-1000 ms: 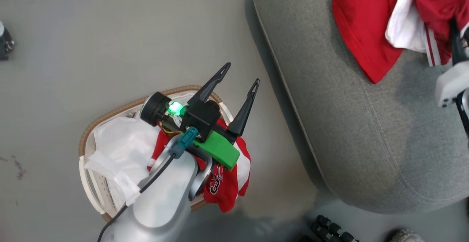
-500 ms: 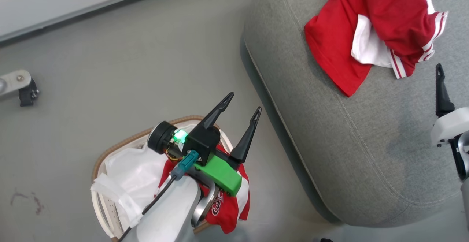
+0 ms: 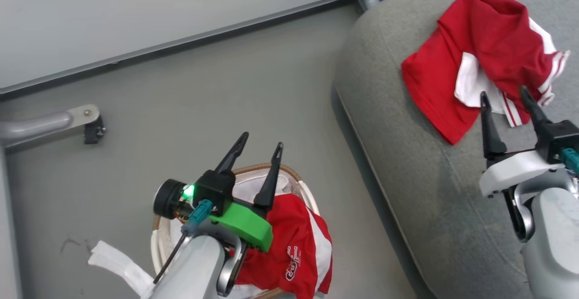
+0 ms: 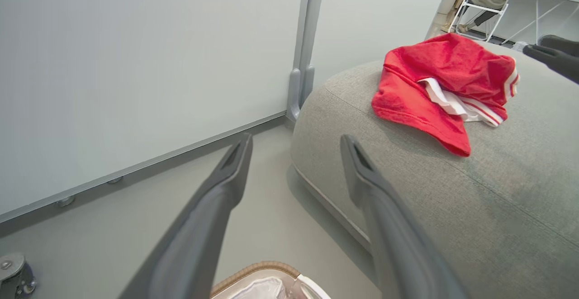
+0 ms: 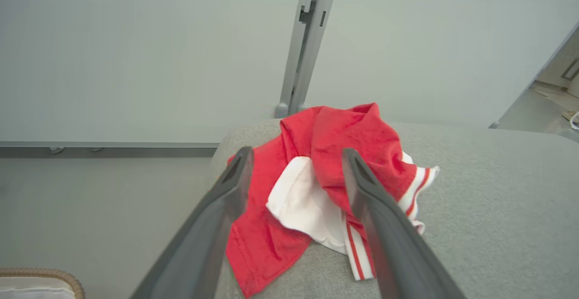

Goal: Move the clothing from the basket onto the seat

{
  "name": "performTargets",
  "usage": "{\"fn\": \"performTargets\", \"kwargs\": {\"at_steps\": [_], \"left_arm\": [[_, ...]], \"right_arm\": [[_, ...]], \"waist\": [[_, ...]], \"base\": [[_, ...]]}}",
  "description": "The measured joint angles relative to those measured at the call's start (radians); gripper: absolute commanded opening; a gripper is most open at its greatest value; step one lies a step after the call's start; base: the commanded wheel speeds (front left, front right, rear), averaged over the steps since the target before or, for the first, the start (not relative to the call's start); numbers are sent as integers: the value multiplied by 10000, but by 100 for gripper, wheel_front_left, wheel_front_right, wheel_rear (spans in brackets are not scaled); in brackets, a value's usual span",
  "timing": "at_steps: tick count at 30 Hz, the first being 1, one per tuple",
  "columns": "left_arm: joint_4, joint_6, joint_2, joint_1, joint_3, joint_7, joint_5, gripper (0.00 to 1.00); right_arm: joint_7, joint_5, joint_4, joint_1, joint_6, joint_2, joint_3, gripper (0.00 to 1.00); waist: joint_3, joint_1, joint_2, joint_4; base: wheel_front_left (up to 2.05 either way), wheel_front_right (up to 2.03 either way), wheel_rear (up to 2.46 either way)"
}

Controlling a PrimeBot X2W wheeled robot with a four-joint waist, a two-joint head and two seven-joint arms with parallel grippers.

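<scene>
Grey floor [image 3: 203, 91] and a white wall panel [image 3: 135, 9] behind, big grey seat [image 3: 407, 163] on the right. One red garment [image 3: 479, 32] lies crumpled on the seat; the right wrist camera gets its white panel and striped trim up close. Head camera catches the lettered red garment [image 3: 289, 244] in the basket [image 3: 294, 175], spilling over the edge. Left gripper [image 3: 263, 139] hovers above the basket, fingers spread wide, holding nothing. Right gripper [image 3: 504, 91] is spread wide too, empty, beside the seat's garment.

Two red garments [image 3: 470, 59] [image 3: 289, 249], one basket [image 3: 291, 173], one seat [image 3: 407, 177], two grippers [image 3: 263, 139] [image 3: 504, 91].
</scene>
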Motion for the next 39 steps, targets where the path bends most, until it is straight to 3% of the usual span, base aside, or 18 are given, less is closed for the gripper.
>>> {"fn": "performTargets", "kwargs": {"at_steps": [18, 29, 39], "left_arm": [[173, 330, 8, 1490, 2859, 0, 575, 100], [190, 424, 10, 2734, 3590, 0, 635, 100], [102, 474, 8, 3465, 3680, 0, 562, 100]], "right_arm": [[0, 127, -81, 980, 0, 849, 823, 100], [0, 73, 190, 1950, 0, 1147, 809, 100], [0, 69, 242, 2416, 0, 1281, 805, 100]], "waist": [[-1071, 0, 0, 1707], [-1901, 0, 0, 2092], [-2204, 0, 0, 2129]], "base": [[0, 0, 0], [0, 0, 0], [0, 0, 0]]}}
